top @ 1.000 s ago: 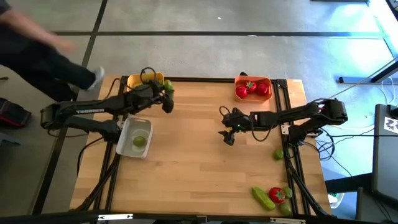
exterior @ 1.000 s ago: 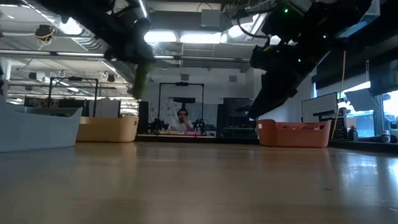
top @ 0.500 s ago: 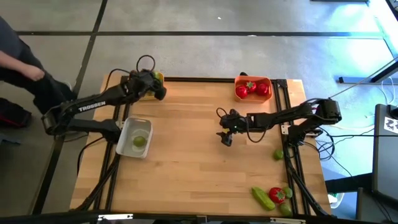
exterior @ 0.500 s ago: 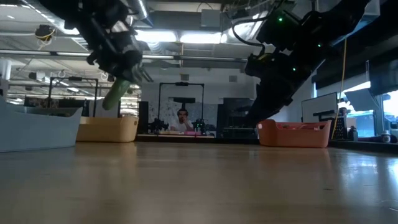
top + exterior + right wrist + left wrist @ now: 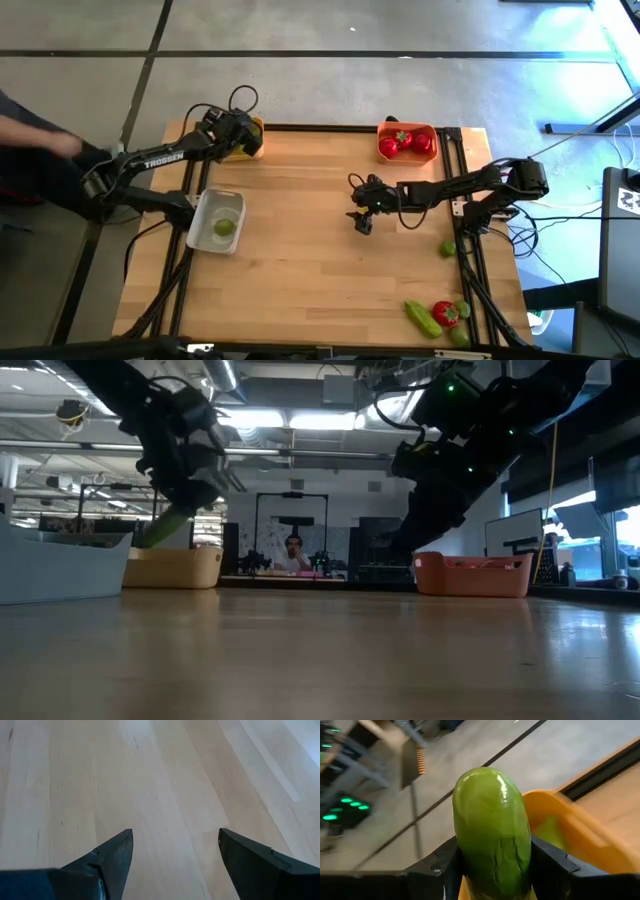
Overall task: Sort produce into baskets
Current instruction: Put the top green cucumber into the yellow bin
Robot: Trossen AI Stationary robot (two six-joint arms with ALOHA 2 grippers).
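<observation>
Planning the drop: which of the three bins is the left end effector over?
The yellow bin at the table's far left corner; the left end effector holds a cucumber above it.

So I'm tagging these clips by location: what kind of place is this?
Probably a robotics lab or workshop, not a home. Rows of ceiling strip lights hang over an open hall, a seated person works at cluttered benches behind the wooden table, and the grey concrete floor carries taped lines.

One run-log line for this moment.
left hand: holding cucumber over yellow basket | right hand: open, empty, mid-table
</observation>
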